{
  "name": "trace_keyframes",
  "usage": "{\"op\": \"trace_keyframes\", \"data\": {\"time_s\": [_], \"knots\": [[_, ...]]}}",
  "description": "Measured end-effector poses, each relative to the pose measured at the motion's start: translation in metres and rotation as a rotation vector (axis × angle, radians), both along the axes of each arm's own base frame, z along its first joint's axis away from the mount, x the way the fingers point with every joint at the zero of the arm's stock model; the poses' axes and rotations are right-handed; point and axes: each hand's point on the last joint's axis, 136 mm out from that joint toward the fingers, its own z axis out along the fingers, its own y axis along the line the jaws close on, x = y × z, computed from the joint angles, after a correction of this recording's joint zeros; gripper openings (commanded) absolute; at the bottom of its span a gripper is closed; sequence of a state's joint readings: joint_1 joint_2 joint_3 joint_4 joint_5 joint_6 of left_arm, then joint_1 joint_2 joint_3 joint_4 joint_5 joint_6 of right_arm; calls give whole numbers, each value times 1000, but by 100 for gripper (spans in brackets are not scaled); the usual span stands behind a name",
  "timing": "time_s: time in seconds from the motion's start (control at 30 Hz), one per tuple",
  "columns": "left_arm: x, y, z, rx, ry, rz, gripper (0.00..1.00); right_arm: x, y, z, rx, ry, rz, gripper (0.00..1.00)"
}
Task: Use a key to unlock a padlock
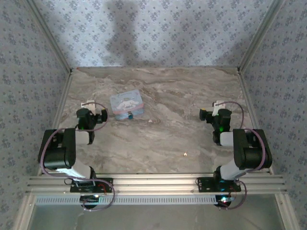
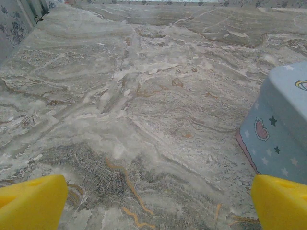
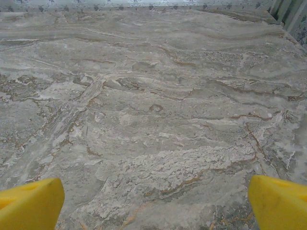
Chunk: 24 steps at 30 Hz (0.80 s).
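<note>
The marble table (image 1: 158, 139) carries everything. A light-blue tin (image 1: 125, 102) lies left of centre, just right of the left gripper (image 2: 156, 203), whose yellow fingers (image 2: 29, 201) stand wide apart over bare stone. The right gripper (image 3: 153, 203) is spread the same way. The padlock (image 1: 129, 116) sits at the tin's near edge. The key (image 1: 185, 154) lies well apart from it, nearer the right arm.

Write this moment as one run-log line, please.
left tool open, empty | right tool open, empty | padlock by tin, untouched | key on table, untouched
</note>
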<state>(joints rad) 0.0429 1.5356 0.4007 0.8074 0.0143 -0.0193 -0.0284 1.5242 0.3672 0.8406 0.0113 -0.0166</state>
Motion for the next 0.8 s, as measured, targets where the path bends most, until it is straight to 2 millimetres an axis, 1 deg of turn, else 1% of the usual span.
{"op": "trace_keyframes", "data": {"time_s": [0.8], "knots": [[0,0,0,0,0,1,98,0,-1,0,11,0,9,100]]}}
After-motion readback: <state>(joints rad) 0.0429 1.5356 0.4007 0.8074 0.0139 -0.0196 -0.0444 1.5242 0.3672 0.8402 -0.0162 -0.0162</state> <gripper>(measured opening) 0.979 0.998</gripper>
